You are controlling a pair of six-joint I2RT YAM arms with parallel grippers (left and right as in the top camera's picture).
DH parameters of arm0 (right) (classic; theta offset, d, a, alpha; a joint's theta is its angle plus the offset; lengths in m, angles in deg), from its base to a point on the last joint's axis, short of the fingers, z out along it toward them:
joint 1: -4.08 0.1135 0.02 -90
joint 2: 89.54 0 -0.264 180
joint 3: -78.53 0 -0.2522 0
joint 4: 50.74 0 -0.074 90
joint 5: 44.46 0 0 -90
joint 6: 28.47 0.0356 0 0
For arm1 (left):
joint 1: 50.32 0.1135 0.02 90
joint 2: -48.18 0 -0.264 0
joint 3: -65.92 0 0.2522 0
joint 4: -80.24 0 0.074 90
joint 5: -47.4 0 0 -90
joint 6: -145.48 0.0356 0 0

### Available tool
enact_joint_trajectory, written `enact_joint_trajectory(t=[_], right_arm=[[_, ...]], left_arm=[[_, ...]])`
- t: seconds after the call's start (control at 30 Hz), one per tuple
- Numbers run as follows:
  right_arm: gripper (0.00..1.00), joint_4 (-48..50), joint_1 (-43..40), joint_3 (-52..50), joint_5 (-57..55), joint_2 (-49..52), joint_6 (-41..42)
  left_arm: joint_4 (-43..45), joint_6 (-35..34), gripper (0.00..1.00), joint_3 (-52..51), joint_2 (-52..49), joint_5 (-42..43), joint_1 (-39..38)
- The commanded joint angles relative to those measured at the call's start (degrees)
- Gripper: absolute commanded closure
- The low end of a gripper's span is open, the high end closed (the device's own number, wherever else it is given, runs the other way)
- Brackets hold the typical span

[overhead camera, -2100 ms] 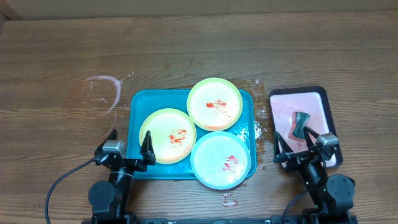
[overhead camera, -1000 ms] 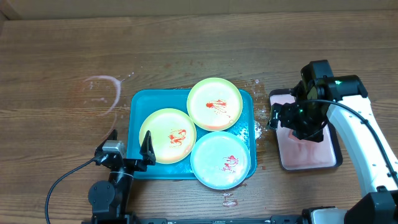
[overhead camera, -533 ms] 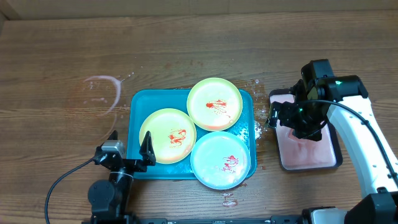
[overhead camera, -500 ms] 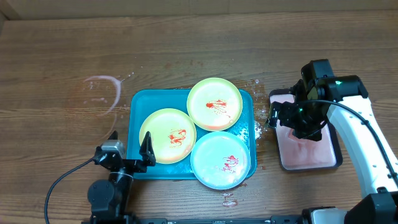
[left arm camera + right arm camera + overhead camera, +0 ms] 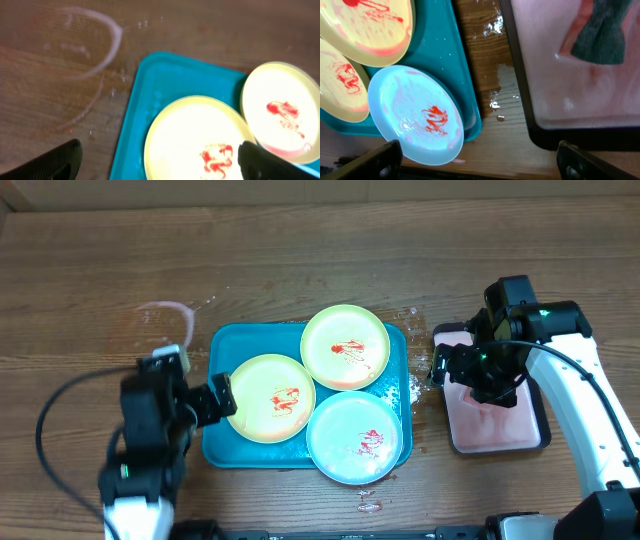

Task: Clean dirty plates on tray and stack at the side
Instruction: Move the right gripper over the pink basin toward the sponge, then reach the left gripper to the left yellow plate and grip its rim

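Right now both pairs of my jaws stand as wide apart as they go, and neither has hold of anything. My left gripper (image 5: 222, 395) hangs at the left edge of the large teal-blue rectangular plastic tray (image 5: 225, 345), just beside the left one of the round yellow-green plastic plates (image 5: 270, 398); from the overhead view I cannot tell whether a fingertip touches its rim. In my left wrist view that plate lies between my two dark fingertips, red sauce smeared across its middle. The second yellow-green plate (image 5: 345, 347) sits at the far right of the tray, and the round pale blue plastic plate (image 5: 358, 437) lies at the near right, its edge hanging out over the tray's near rim. All three carry red smears and crowd together with their rims meeting. My right gripper (image 5: 468, 378) hovers over the far left part of the smaller black-rimmed pink tray (image 5: 500, 430), which lies to the right of the teal tray and apart from it. On the pink tray, in my right wrist view, rests a dark grey-green pad (image 5: 600, 35). Water droplets (image 5: 495, 25) glint on the brown wooden table (image 5: 100, 260) between the two trays. A pale ring mark (image 5: 170, 315) shows on the wood far left of the teal tray, and a small red smear (image 5: 368, 502) near the blue plate.
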Motion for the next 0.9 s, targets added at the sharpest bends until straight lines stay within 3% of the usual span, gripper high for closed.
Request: enact_joint_trajectory(t=[0.0,0.17,0.37,0.8,0.87], right_arm=[[0.0,-0.4,0.0,1.1,0.5,-1.0,0.0],[0.0,-1.1,0.0,1.1,0.5,-1.0,0.0],[0.0,-2.0,0.0,1.1,0.5,-1.0,0.0],[0.0,-1.9,0.0,1.1,0.5,-1.0,0.0],[0.0,-1.9,0.0,1.1,0.5,-1.0,0.0]], left_arm=[[-6.6,0.5,0.0,9.4,-12.4,4.0,0.2],[-12.9,1.6,0.0,15.6,-25.1,5.3,0.2],[-11.2,14.3,0.0,15.6,-32.0,18.7,0.2],[-11.3,13.0,0.0,15.6,-41.3,13.1,0.3],[-11.1,13.0,0.04,15.6,-43.2,13.1,0.3]])
